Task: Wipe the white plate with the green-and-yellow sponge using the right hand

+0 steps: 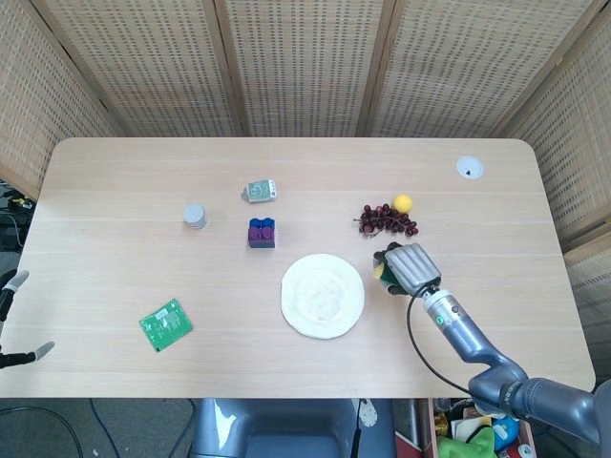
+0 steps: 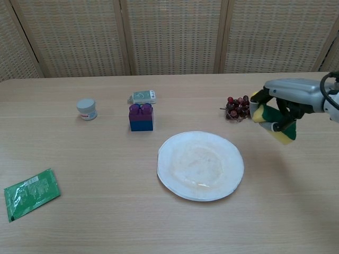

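The white plate lies bare in the middle of the table near its front edge. My right hand hangs above the table to the right of the plate, apart from it, gripping the green-and-yellow sponge. The sponge pokes out under the fingers, tilted, with its yellow face down. At the far left edge of the head view only the fingertips of my left hand show, spread apart and holding nothing.
A bunch of dark grapes and a yellow ball lie just behind the right hand. A blue-purple block, a small card box, a grey jar and a green packet lie to the left.
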Controlling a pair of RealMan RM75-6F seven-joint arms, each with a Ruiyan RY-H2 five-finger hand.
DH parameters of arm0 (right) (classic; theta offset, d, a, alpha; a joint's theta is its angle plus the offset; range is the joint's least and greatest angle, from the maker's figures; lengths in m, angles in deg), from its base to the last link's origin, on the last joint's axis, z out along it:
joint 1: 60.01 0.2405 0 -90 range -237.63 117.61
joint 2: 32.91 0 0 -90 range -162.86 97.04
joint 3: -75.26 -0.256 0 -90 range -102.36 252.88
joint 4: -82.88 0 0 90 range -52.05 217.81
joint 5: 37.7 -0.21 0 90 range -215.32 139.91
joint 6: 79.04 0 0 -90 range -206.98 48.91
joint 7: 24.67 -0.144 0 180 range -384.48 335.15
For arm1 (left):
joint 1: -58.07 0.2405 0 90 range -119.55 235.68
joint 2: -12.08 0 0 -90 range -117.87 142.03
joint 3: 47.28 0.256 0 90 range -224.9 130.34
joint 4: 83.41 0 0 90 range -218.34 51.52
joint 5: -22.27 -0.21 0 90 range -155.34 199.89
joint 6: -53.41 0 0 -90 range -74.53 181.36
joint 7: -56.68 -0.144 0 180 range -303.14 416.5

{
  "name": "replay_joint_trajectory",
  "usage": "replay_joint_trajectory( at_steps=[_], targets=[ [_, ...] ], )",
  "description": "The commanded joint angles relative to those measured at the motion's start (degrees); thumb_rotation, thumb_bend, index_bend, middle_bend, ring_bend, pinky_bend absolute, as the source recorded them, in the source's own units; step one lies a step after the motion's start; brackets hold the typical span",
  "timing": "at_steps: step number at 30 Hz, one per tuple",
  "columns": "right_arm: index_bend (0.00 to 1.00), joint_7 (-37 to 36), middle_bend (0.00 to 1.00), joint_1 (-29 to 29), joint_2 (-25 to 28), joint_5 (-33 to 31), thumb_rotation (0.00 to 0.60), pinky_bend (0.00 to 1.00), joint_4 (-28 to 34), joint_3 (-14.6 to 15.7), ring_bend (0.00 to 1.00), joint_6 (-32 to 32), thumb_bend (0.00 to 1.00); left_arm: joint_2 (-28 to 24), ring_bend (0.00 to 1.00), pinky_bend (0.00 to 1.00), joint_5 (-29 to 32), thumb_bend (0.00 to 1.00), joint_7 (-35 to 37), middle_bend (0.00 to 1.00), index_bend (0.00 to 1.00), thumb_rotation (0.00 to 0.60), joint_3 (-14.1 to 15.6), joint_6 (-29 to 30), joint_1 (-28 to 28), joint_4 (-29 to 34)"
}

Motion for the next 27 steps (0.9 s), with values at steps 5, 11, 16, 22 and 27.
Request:
replay_joint_trajectory(
  at_steps=[5, 11, 16, 22, 27],
  targets=[
    [0.50, 2.45, 0.53, -1.58, -3.55, -0.02, 0.600, 0.63, -4.67, 1.27, 0.33, -0.23, 0.45, 0.22, 0.00, 0.00, 0.08, 0.00, -0.63, 0.00, 0.00, 0.600, -0.01, 0.43, 0.15, 0.14],
    [0.50, 3.81, 0.52, -1.72, -5.22, -0.35, 0.600, 0.63, -6.40, 1.31, 0.33, -1.93, 0.45, 0.24, 0.00, 0.00, 0.42, 0.00, -0.73, 0.00, 0.00, 0.600, -0.10, 0.22, 0.06, 0.08],
    [0.32, 6.22, 0.25, -1.76, -5.56, -1.72, 0.600, 0.36, -6.59, 1.06, 0.15, -3.25, 0.34, 0.12, 0.00, 0.00, 0.58, 0.00, -0.36, 0.00, 0.00, 0.600, -0.16, 0.11, 0.06, -0.03],
    [0.00, 11.46, 0.00, -2.08, -2.92, -8.58, 0.600, 0.05, 0.41, -1.44, 0.00, -4.64, 0.11, 0.09, 0.00, 0.00, 0.31, 0.00, -0.33, 0.00, 0.00, 0.600, -0.02, 0.08, 0.08, 0.00],
    [0.00, 9.11, 0.00, -4.98, 3.00, -6.47, 0.600, 0.01, 10.78, -2.53, 0.00, 1.06, 0.08, 0.09, 0.00, 0.00, -0.21, 0.00, -0.22, 0.00, 0.00, 0.600, 0.10, 0.60, 0.31, 0.03]
  ],
)
